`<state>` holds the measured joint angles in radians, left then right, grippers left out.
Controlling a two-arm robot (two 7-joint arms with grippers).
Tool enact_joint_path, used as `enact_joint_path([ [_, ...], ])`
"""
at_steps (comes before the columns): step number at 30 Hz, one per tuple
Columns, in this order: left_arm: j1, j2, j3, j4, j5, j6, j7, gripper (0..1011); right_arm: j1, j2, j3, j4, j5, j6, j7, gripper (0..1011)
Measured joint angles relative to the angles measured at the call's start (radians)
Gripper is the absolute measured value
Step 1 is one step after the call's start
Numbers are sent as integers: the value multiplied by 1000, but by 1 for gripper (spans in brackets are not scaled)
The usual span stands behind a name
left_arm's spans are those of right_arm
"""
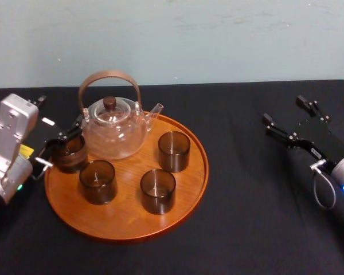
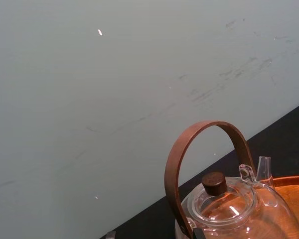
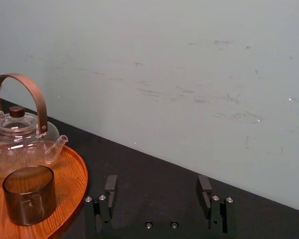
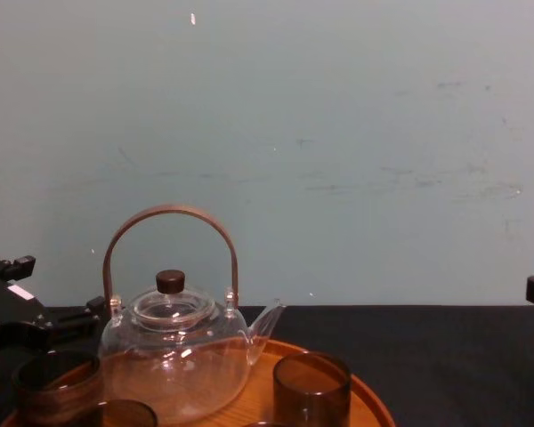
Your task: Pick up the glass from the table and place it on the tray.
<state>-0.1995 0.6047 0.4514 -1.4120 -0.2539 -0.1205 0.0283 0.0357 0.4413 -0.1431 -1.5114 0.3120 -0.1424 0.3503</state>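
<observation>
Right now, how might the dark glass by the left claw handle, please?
The dark glass, by the left claw at the tray rim, looks rigid and smooth, so probably slippery. Squat and wide, it should resist tipping. The right claw is parked open.

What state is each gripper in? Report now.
Left gripper: open, empty, by the dark glass at the tray's left rim.
Right gripper: open, empty, over the table right of the tray.
</observation>
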Motion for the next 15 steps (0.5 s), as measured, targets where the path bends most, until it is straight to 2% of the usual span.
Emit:
enact_joint_path([
  [15,0,0,0,0,0,0,0,1001,2,1,-2,1,1,1,2,1002],
])
